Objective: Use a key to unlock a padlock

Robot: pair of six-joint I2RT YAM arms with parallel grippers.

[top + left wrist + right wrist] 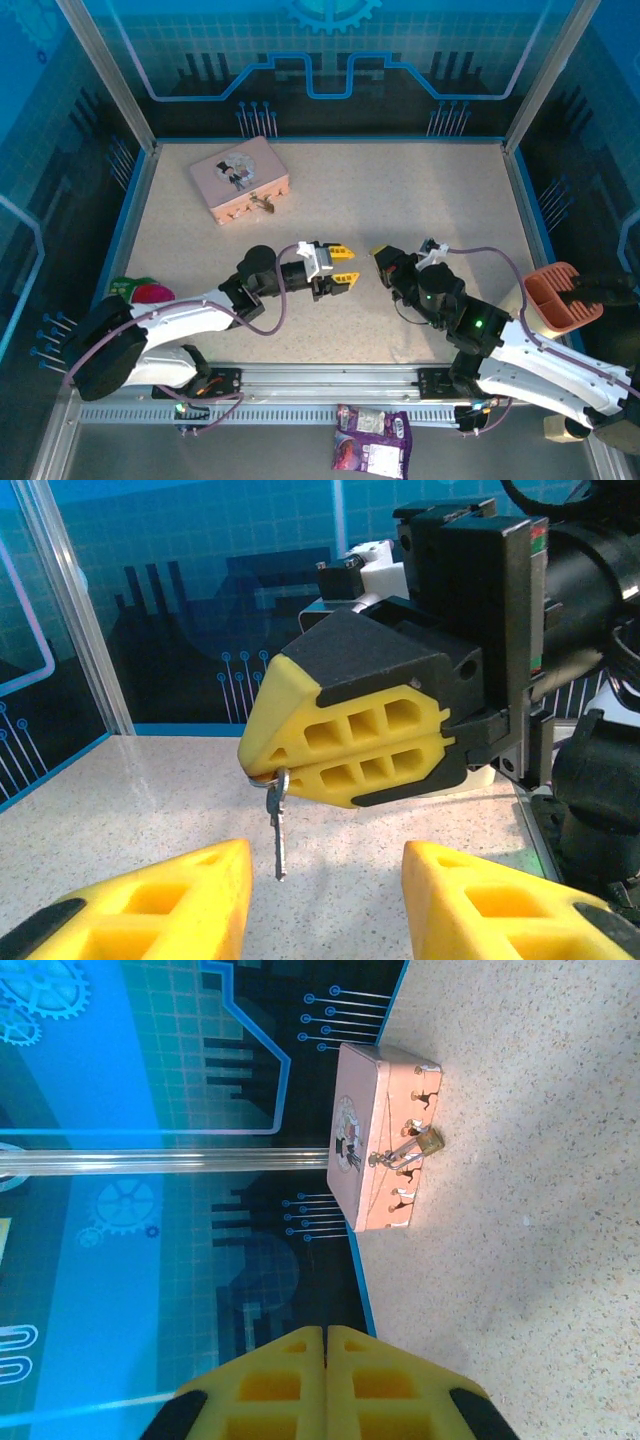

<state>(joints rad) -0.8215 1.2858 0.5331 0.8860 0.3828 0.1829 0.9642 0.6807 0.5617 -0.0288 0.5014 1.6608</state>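
Observation:
The key (pixel 279 832) is a thin silver blade hanging from a small ring, straight down above the table. My right gripper (pixel 258 767) is shut on the key, its yellow tips pinching that ring. My left gripper (pixel 325 865) is open just below and in front of the key, one finger on either side of it and not touching. From above, the left gripper (pixel 352 266) and right gripper (pixel 378 254) face each other mid-table, close together. The brass padlock (pixel 431 1142) hangs on the clasp of the pink box (pixel 385 1130), far from both grippers. The padlock (pixel 266 204) sits at the box's front.
The pink box (pixel 240 178) stands at the back left of the speckled table (pixel 420 190). An orange divided container (pixel 558 296) sits at the right edge. Green and red items (pixel 140 292) lie at the left edge. A purple snack packet (pixel 370 436) lies in front of the rail.

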